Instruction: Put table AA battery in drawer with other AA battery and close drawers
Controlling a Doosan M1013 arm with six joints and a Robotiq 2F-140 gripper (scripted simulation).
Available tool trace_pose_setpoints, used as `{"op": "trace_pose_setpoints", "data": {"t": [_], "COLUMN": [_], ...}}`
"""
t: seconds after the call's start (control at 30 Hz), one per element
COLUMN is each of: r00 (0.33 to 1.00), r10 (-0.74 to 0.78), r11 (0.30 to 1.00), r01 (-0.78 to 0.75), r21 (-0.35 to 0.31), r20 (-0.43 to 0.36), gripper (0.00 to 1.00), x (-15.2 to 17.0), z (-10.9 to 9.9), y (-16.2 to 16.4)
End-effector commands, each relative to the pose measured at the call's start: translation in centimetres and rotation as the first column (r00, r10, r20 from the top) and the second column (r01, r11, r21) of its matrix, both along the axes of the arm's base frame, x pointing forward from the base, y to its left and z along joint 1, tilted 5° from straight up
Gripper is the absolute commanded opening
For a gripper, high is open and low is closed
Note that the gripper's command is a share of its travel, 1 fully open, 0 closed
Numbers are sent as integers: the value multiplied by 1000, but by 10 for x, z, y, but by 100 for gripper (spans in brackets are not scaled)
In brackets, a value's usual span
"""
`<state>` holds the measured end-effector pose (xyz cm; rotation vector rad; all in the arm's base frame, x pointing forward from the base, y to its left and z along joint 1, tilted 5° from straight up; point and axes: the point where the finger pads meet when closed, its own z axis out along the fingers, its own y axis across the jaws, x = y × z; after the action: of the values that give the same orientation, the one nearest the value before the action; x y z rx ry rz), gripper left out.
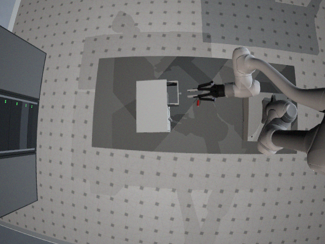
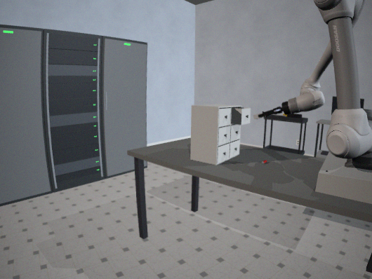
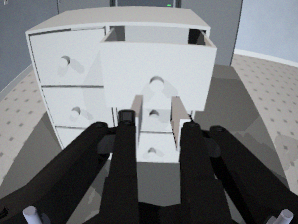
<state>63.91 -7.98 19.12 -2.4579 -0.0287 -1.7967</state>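
The small white chest (image 1: 152,105) stands on the dark table, with six drawers in two columns (image 2: 229,134). Its top drawer (image 1: 172,92) (image 2: 246,116) on the far side is pulled partly out; in the wrist view it is the top right one (image 3: 156,72). I cannot see whether anything lies inside it. My gripper (image 1: 187,93) (image 2: 257,116) hovers level with that drawer, a short way in front of its knob (image 3: 154,84), fingers slightly apart and holding nothing. The red AA battery (image 1: 197,102) lies on the table below my gripper (image 2: 264,162).
The other drawers look pushed in. My base pedestal (image 2: 342,179) stands on the table's right end. Dark server cabinets (image 2: 70,105) line the left wall, and small side tables (image 2: 286,119) stand behind the table.
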Motion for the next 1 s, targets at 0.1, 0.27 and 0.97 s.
{"op": "trace_pose_setpoints", "data": {"t": [0.1, 0.27, 0.97], "r00": [1000, 1000, 999], "r10": [0, 0, 4], "r11": [1000, 1000, 1000], "r01": [0, 0, -4], "r21": [0, 0, -3], "r20": [0, 0, -53], "gripper": [20, 20, 20], "x": [-22, -43, -52], "z": [8, 15, 21], "y": [-2, -4, -5]}}
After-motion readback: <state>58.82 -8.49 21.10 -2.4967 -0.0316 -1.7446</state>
